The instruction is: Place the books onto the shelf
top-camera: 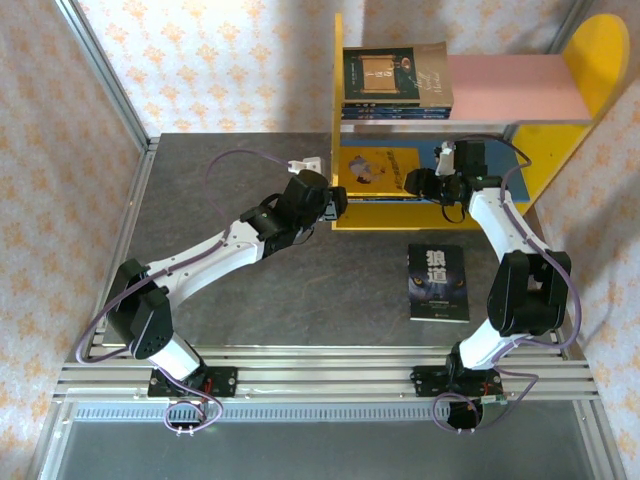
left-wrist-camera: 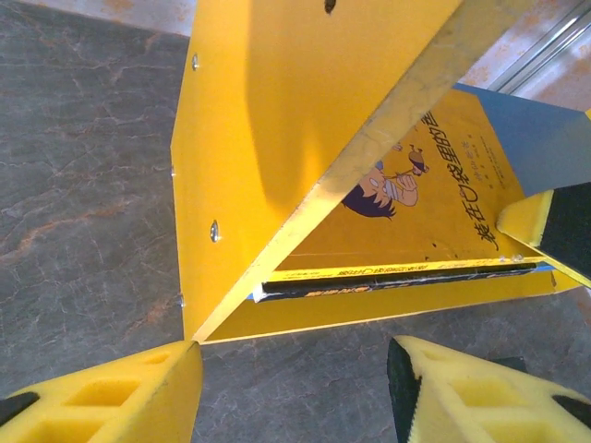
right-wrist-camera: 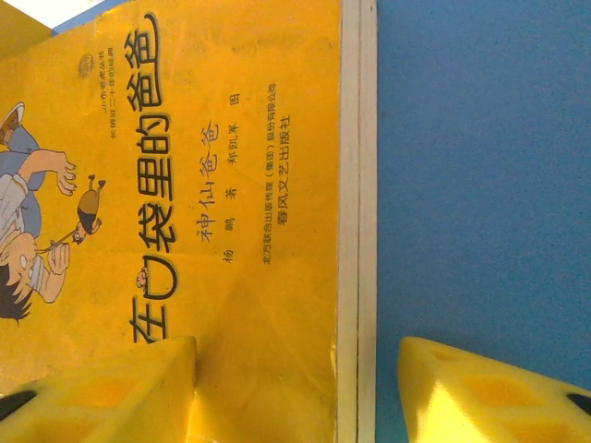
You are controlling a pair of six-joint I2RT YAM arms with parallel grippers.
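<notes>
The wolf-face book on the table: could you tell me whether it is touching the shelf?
Apart. The top external view shows bare table between the wolf-face book and the lower front edge of the shelf.

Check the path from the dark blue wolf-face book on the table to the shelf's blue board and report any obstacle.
Nothing lies on the grey table between the dark blue wolf-face book and the blue board. The right pincer hangs over that board, astride the edge of the yellow cartoon-cover book there.
</notes>
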